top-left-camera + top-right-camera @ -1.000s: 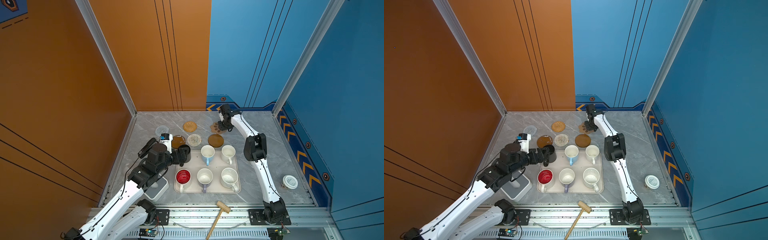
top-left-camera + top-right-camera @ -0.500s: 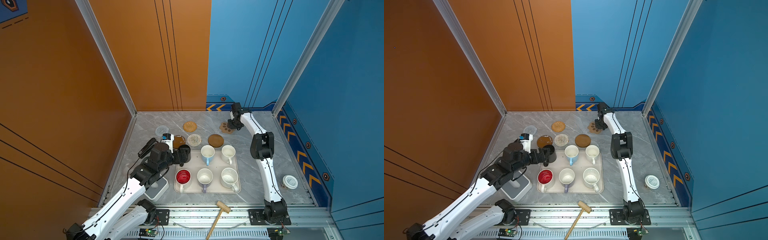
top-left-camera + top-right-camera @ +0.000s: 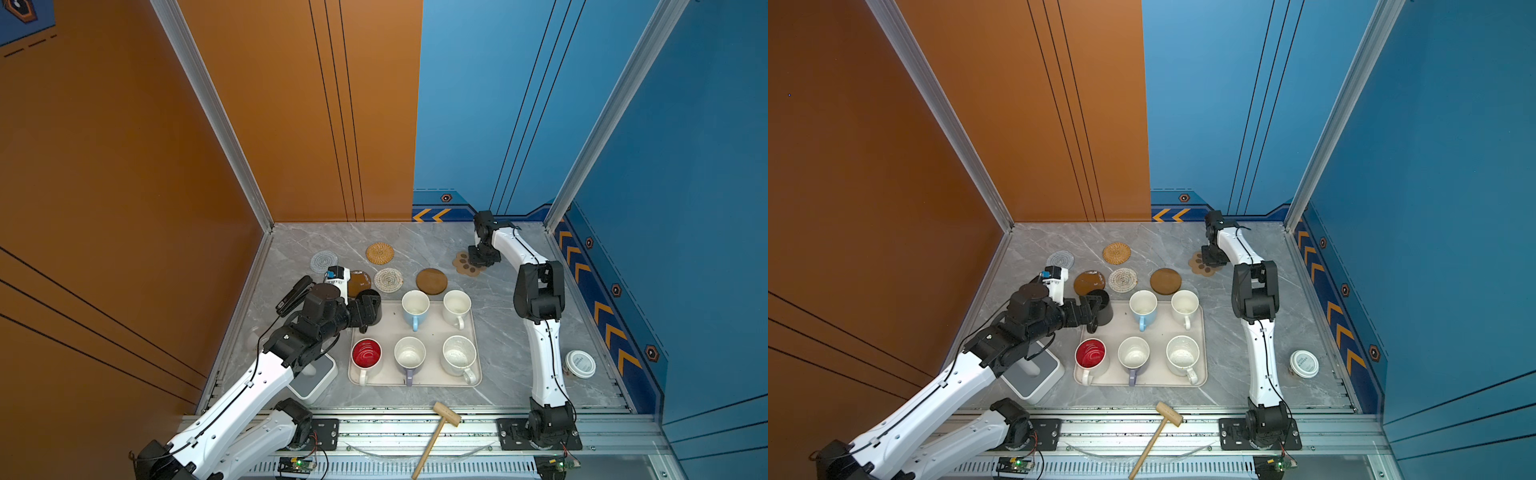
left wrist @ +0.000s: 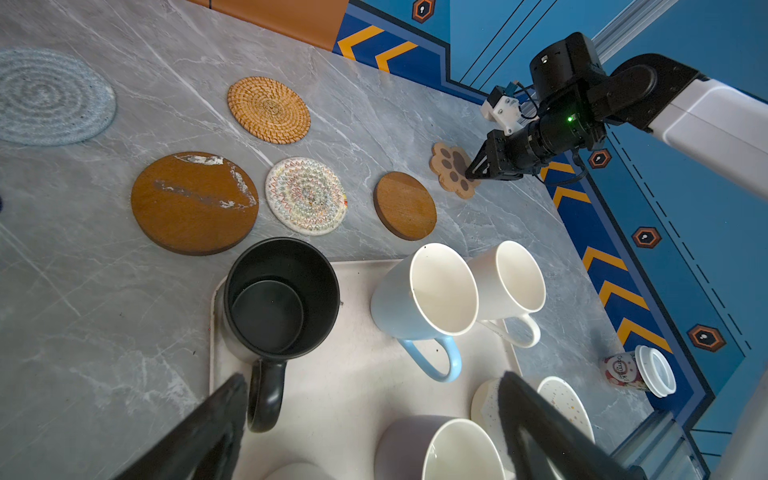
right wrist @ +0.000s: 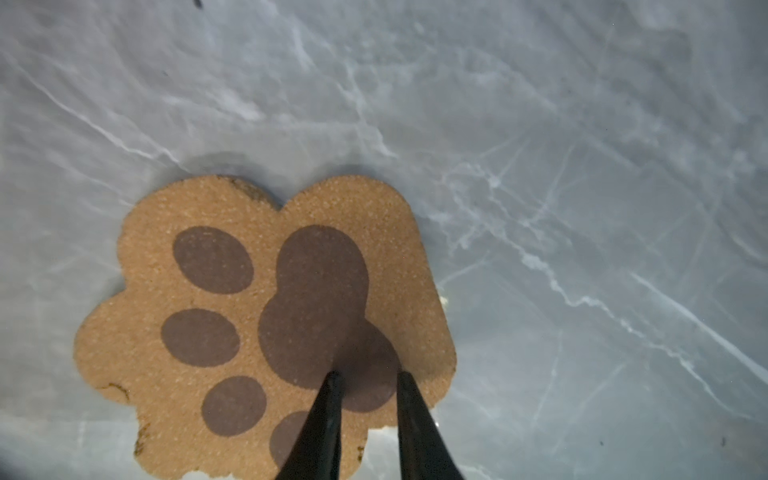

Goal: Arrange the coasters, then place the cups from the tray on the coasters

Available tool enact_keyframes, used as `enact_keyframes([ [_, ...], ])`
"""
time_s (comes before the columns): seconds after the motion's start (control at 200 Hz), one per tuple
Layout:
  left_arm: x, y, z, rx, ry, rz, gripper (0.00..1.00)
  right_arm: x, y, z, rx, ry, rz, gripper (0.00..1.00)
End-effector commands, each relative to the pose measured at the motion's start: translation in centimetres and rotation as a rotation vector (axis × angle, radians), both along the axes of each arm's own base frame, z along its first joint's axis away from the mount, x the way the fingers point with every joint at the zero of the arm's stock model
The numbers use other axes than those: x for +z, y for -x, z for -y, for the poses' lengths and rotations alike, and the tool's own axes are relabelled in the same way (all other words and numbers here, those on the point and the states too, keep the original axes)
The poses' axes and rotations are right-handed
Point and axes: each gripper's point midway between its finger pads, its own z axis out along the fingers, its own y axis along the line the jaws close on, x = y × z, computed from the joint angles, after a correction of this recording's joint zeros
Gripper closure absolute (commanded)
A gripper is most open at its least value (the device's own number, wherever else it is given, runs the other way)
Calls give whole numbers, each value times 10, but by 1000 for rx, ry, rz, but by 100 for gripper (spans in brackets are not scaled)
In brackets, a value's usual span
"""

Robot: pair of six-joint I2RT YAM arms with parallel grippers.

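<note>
Six coasters lie behind the tray (image 3: 432, 332): a pale spiral (image 3: 324, 262), rattan (image 3: 379, 253), glossy dark brown (image 3: 360, 283), a beaded spiral (image 3: 388, 279), matte brown (image 3: 431, 281) and the paw-shaped one (image 3: 464, 264) at the right. My right gripper (image 5: 365, 376) rests its tips on top of the paw coaster (image 5: 249, 332), jaws a narrow gap apart with nothing between them. On the tray stand six cups: black (image 3: 371, 301), light blue (image 3: 414, 307), cream (image 3: 456, 305), red-inside (image 3: 366, 353), lavender (image 3: 409, 355) and speckled (image 3: 458, 354). My left gripper (image 4: 374, 399) is wide open, one finger beside the black mug's handle (image 4: 266, 395).
A white-and-grey square device (image 3: 313, 378) sits under my left arm, left of the tray. A white-lidded little jar (image 3: 580, 364) stands at the right, near the blue wall. A wooden mallet (image 3: 440, 428) lies across the front rail. Walls close in the table on three sides.
My right gripper has slid the paw coaster to the right, away from the matte brown coaster, and its jaws have narrowed. The left arm has stayed by the black mug.
</note>
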Motion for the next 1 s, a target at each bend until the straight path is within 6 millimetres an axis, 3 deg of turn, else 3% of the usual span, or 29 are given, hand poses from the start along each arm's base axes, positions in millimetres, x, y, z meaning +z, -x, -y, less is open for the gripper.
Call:
enact_keyframes([
  [0.0, 17, 1, 9, -42, 23, 47, 5, -31, 54, 30, -53, 92, -208, 79],
  [0.426, 15, 4, 9, -54, 32, 54, 5, -27, 86, 52, -118, 98, -224, 80],
  [0.521, 15, 6, 9, -55, 36, 58, 5, -34, 101, 56, -128, 97, -253, 80],
  [0.991, 16, 8, 8, -53, 47, 60, 5, -29, 106, 80, -183, 91, -245, 81],
])
